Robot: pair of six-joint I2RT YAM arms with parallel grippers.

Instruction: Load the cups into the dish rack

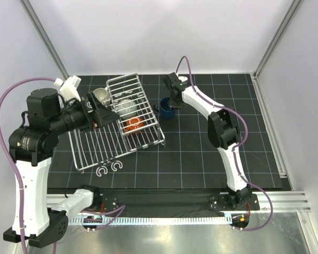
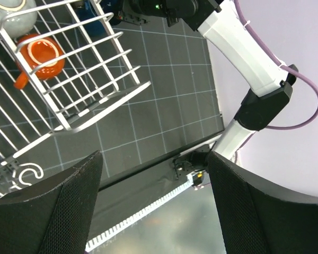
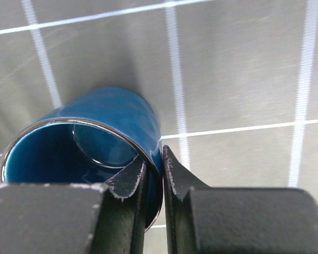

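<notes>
The dark blue cup (image 1: 167,108) is on the mat just right of the dish rack (image 1: 103,145). My right gripper (image 3: 155,159) is shut on the wall of the blue cup (image 3: 111,116), one finger inside the rim and one outside. Under the rack's raised shelf lie an orange-red cup (image 1: 133,125) and a speckled grey cup (image 1: 125,107). A pale cup (image 1: 101,96) is at the rack's far left end. My left gripper (image 2: 155,159) hangs open and empty over the flat tray, with the orange-red cup (image 2: 40,55) up and to the left in its view.
Two small white C-shaped hooks (image 1: 108,168) lie on the mat at the rack's near edge. The right arm (image 2: 244,53) stretches over the mat to the right of the rack (image 2: 95,79). Walls close the cell on three sides.
</notes>
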